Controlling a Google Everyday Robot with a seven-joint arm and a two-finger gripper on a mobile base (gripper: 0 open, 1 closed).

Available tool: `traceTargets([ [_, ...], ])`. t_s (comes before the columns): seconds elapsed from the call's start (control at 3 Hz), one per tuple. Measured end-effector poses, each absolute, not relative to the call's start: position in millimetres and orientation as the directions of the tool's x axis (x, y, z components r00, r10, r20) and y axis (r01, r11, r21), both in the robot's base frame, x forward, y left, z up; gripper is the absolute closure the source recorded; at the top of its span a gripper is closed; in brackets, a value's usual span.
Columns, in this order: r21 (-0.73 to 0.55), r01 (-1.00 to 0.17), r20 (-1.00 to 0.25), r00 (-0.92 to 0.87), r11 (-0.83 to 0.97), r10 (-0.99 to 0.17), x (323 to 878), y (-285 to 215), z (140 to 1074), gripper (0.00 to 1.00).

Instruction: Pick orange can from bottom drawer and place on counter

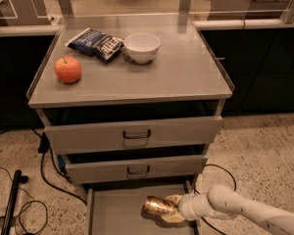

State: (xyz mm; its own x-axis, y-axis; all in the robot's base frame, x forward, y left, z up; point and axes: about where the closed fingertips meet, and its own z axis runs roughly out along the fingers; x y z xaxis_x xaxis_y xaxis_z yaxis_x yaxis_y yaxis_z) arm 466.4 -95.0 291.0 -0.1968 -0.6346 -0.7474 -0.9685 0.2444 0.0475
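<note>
The orange can [158, 205] is a shiny orange-gold and brown can, tilted on its side over the floor of the open bottom drawer [112, 210]. My gripper [170, 208] comes in from the right on a white arm and is shut on the can's right end. The grey counter [181, 72] is the cabinet top above, with clear edge guards along its sides.
On the counter sit an orange-red apple [68, 69], a dark blue snack bag [95, 42] and a white bowl [141, 47]. Two upper drawers with loop handles [136, 133] stand slightly open. Black cables [44, 173] lie on the speckled floor at the left.
</note>
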Motion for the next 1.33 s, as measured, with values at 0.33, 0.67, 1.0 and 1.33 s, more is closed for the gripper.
traceTargets([
  [0.33, -0.015, -0.970, -0.717, -0.158, 0.241, -0.679, 464, -112, 337, 1.00],
  [0.67, -0.072, -0.963, -0.669, -0.147, 0.261, -0.729, 468, -130, 374, 1.00],
  [1.0, -0.138, -0.945, -0.604, -0.158, 0.298, -0.781, 485, -152, 419, 1.00],
  [1.33, -0.166, -0.941, -0.597, -0.142, 0.295, -0.790, 489, -167, 458, 1.00],
])
